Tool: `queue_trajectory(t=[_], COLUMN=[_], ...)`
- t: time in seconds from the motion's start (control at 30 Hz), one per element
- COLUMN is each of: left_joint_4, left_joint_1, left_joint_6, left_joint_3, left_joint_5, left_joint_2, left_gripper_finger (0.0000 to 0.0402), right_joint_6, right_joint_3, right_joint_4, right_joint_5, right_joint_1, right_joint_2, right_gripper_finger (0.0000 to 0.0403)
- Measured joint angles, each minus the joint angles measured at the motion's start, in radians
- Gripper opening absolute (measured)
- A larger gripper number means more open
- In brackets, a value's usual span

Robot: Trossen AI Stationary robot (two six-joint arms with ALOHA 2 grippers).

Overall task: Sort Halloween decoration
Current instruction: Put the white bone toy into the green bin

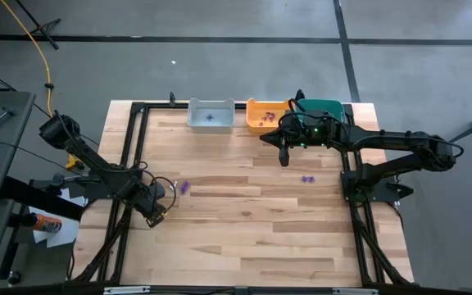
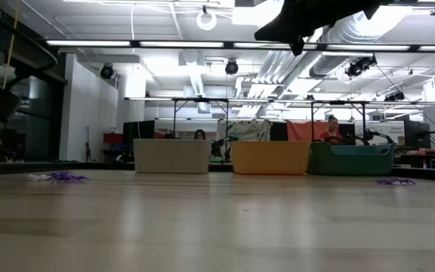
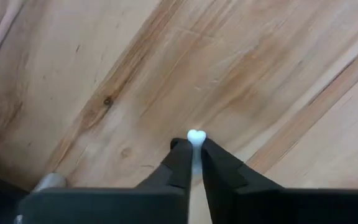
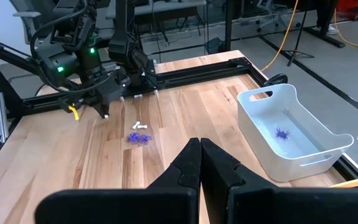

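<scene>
Left gripper (image 3: 192,149) near the worktop's left edge pinches a tiny white trinket (image 3: 195,135) — light, stiff, easily dropped. Purple trinkets (image 1: 182,188) lie just beside it. Right gripper (image 1: 283,156), clenched empty, hovers near the orange bin (image 1: 252,108).

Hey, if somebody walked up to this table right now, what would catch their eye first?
Probably the three bins in a row at the far edge: the grey bin, the orange bin and the teal bin. Next, the left gripper at the table's left side, pinching a tiny white trinket. Purple trinkets lie nearby.
</scene>
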Motion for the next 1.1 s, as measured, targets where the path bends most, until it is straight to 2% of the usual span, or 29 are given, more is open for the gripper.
queue_trajectory(t=[0.07,0.63,0.83,0.9,1.0,1.1], left_joint_4=[-0.001,-0.006,0.021,0.052,0.188,0.295], left_joint_1=[0.000,0.000,0.041,0.062,0.111,0.167], left_joint_6=[0.004,0.003,0.006,0.015,0.082,0.178], left_joint_3=[0.001,-0.002,0.005,0.019,0.050,0.040], left_joint_5=[0.004,0.004,0.002,-0.039,-0.172,-0.175], left_joint_2=[0.000,-0.015,-0.026,-0.036,-0.060,-0.062], left_gripper_finger=[0.0008,0.0001,0.0001,0.0001,0.0000,0.0000], right_joint_6=[0.000,0.000,0.000,0.000,0.000,0.000], right_joint_3=[0.000,0.000,0.000,0.000,0.000,0.000], right_joint_4=[0.000,0.000,0.000,0.001,0.001,0.006], right_joint_5=[0.000,0.022,0.022,0.022,0.022,0.022], right_joint_1=[0.000,0.000,0.000,0.000,0.000,0.000], right_joint_2=[0.000,0.000,0.000,0.000,0.000,0.000], right_gripper_finger=[0.0000,0.0000,0.0000,0.0000,0.0000,0.0000])
